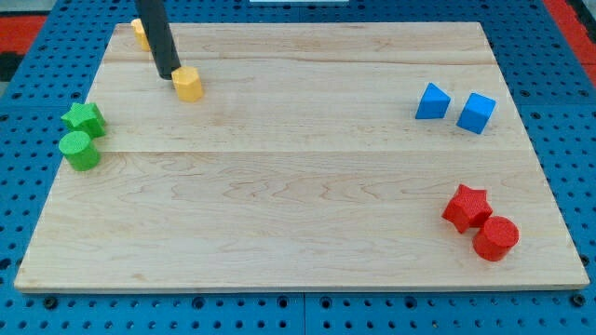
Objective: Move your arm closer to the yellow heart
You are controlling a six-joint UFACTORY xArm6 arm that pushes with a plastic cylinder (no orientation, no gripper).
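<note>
My dark rod comes down from the view's top left, and my tip (169,74) rests on the wooden board (298,195). A yellow block (189,85) sits just to the right of the tip, touching it or nearly so; it is a hexagonal prism. A second yellow block (140,33) lies at the board's top left corner, partly hidden behind the rod, so its shape cannot be made out. Only the second of the two could be the heart.
A green star (84,118) and a green cylinder (79,150) sit at the left edge. A blue triangular block (431,101) and a blue cube (476,113) are at the upper right. A red star (466,207) and a red cylinder (495,237) are at the lower right.
</note>
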